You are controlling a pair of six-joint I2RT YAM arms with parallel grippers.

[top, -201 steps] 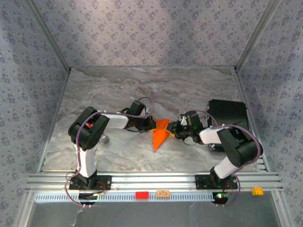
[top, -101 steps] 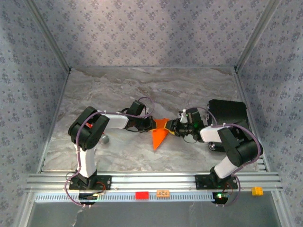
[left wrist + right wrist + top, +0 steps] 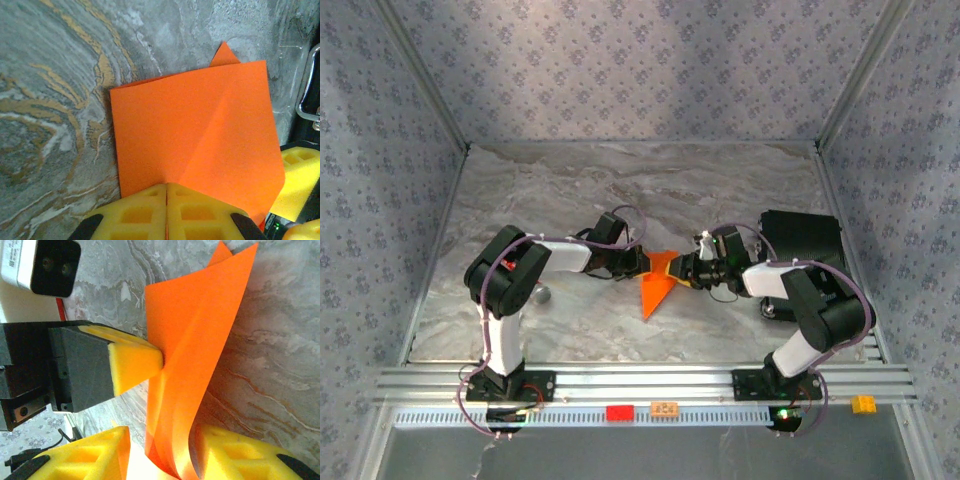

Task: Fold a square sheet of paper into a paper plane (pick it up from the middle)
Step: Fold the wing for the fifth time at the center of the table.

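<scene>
The yellow fingers (image 3: 200, 212) of the left gripper (image 3: 166, 187) are pressed fully together, and the edge of the orange paper (image 3: 190, 130) is pinched between them. The yellow fingers (image 3: 235, 455) of the right gripper (image 3: 164, 432) are held partly apart, with the folded layers of the same paper standing in the gap between them. A clear space is seen between the paper and one finger. Whether the other finger touches the paper cannot be told, and no squeeze on the paper is seen from this side.

A grey marbled table (image 3: 620, 190) is spread beneath and all round both pairs of fingers. A metal rail (image 3: 640, 382) is laid along its near edge, well in front of the fingers. A black box (image 3: 802, 238) is set on the table to the right of the right fingers, behind that arm.

The paper is found directly between the two grippers, which are brought in from opposite sides and are nearly met across it. Its wide end is kept at the fingers, and its point is directed toward the rail. A slanting crease is seen across its face, and a small corner is shown past its far edge. Whether its point rests on the table cannot be told.

On the rail, a small red block (image 3: 619, 412) and a small orange block (image 3: 665, 408) are placed in front of the fingers, and a small yellow block (image 3: 863, 404) far to their right.
</scene>
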